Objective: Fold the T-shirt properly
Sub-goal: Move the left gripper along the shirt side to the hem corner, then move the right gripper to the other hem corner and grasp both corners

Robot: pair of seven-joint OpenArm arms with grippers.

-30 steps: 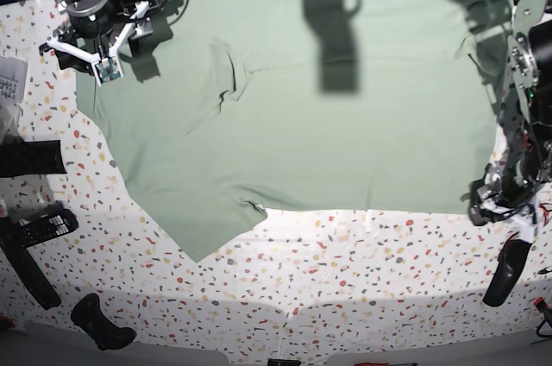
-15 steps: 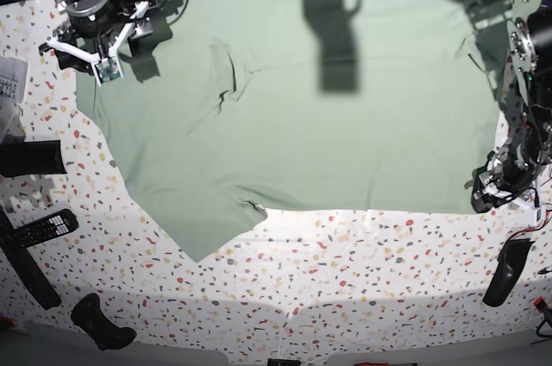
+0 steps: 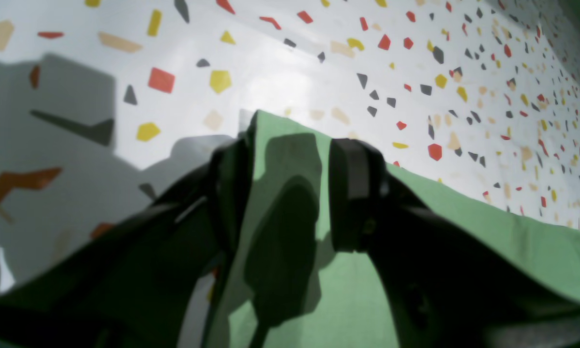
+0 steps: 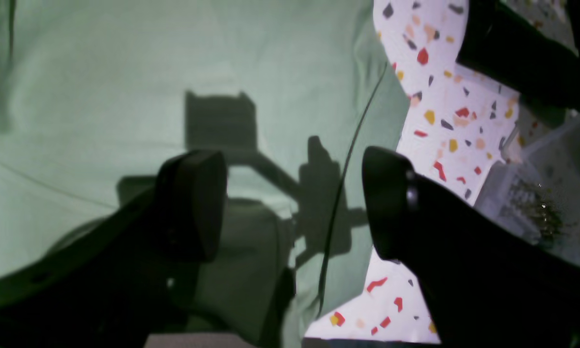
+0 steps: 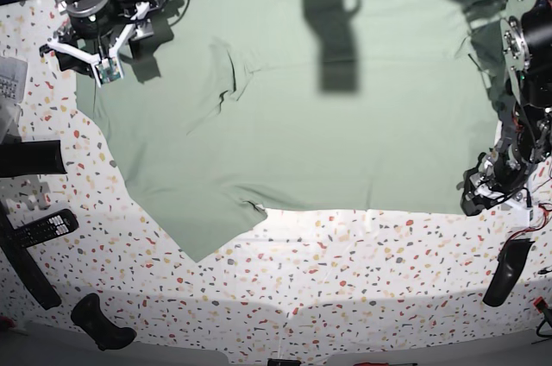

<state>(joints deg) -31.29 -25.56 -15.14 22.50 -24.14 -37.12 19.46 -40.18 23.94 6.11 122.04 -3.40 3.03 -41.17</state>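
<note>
The T-shirt (image 5: 345, 124) is pale green and lies spread flat over most of the speckled table (image 5: 362, 271). My left gripper (image 5: 480, 196) is down at its near right corner. In the left wrist view a corner of the T-shirt (image 3: 488, 227) lies flat between the black fingers (image 3: 355, 193) of the left gripper (image 3: 292, 150); the jaws are half closed with a gap still showing. My right gripper (image 5: 95, 53) hovers over the far left edge. In the right wrist view the right gripper (image 4: 290, 193) is wide open above the T-shirt (image 4: 125, 72), holding nothing.
A remote (image 5: 47, 228), a black cylinder (image 5: 30, 159) and a black handle (image 5: 102, 323) lie along the table's left side. Another black tool (image 5: 509, 271) lies near the right edge. A thin crease (image 4: 348, 169) crosses the cloth beside a clear box (image 4: 551, 193).
The left gripper has shifted slightly left onto the shirt's near right corner and its jaws are as open as before. The right arm and the shirt have not moved.
</note>
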